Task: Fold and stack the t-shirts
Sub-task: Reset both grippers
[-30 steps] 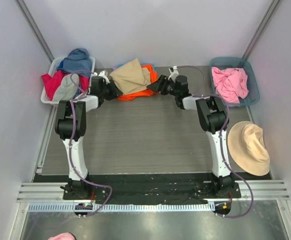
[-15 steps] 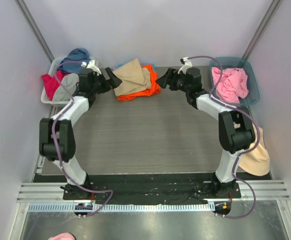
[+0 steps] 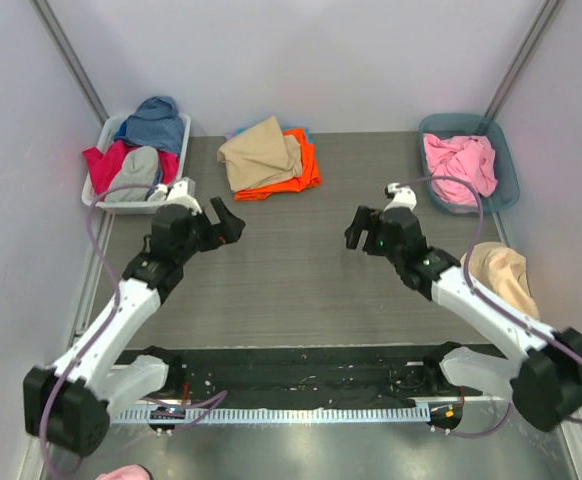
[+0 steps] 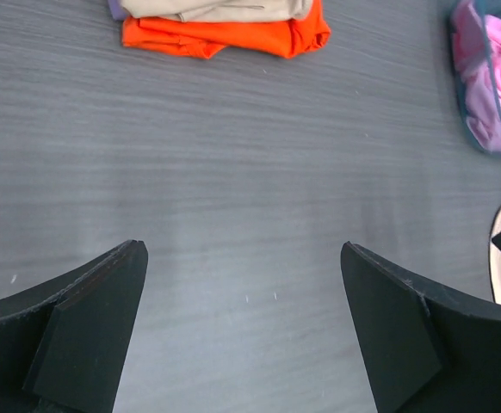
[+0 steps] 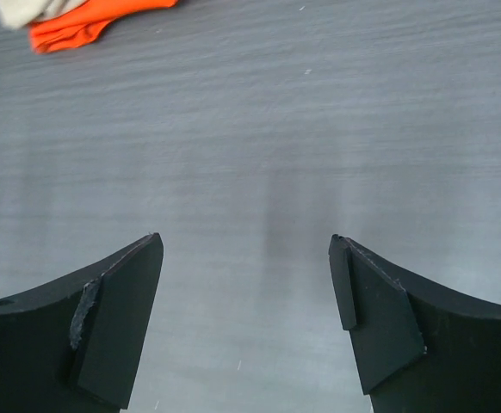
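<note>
**Gripper state.** The left gripper [image 3: 226, 222] and the right gripper [image 3: 356, 228] both stand with jaws spread wide and hold nothing. Both hover over bare table [image 3: 291, 290], about mid-depth.

**Position of work.** The folded stack lies at the far centre of the table, well apart from both grippers and roughly midway between them. Its long axis runs left to right.

**Key relation.** The likely next item is the pink shirt [image 3: 458, 165], crumpled in the teal basket [image 3: 512, 185], far right. It lies beyond and to the right of the right gripper, which is the nearer arm. It has no clear long axis.

**Count.**
- Stack: 1 tan shirt [image 3: 259, 152] on 1 orange shirt [image 3: 296, 178]. A lavender edge [image 4: 114, 9] shows beneath.
- Teal basket: 1 pink shirt.
- White basket [image 3: 89, 198], far left: at least 3 garments (blue, red, grey). The exact number cannot be told.
- 1 hat [image 3: 506, 275], right edge.
</note>
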You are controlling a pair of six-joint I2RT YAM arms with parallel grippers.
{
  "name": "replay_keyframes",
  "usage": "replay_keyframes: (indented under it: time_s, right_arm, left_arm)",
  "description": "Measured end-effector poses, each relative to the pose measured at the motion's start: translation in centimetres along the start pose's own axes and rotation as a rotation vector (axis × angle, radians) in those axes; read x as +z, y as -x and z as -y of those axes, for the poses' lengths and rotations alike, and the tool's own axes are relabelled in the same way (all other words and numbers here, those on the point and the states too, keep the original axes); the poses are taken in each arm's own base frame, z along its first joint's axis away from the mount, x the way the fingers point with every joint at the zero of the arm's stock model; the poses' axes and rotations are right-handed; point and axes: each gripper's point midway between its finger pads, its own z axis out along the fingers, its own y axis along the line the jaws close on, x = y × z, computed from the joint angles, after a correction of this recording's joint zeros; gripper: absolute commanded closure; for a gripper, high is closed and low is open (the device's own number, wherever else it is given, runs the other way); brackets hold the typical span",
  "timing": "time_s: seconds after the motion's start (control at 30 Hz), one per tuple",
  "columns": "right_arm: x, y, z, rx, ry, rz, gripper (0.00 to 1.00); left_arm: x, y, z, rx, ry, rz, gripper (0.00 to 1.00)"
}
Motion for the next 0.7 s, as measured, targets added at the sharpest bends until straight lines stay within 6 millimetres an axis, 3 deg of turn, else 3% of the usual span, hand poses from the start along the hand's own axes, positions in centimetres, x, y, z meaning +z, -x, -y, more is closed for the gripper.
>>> replay_keyframes:
  time_s: [0.13,0.3,0.5,0.7]
  right_arm:
    - [-5.0,-1.0,-1.4,0.004,0.031,0.05,0.13]
    - [-8.4,-3.1,0.7,0.037,-0.019,0.064,0.13]
    - [-9.9,-5.1,4.0,0.061,-0.105,0.05,0.13]
    - [-10.4,-5.1,4.7,0.076,-0.13,0.062,0.13]
  left_arm:
    - [-5.2,-0.3,0.1,0.0,-0.007,0.074,0.0]
    - [-10.2,-1.9,-2.1,-0.043,0.015,0.152,0.0]
    - [-11.9,-3.7,-3.3,-0.092,0.024,0.163,0.0]
    - [-11.2,-4.6,-4.2,-0.088,0.075,0.115,0.0]
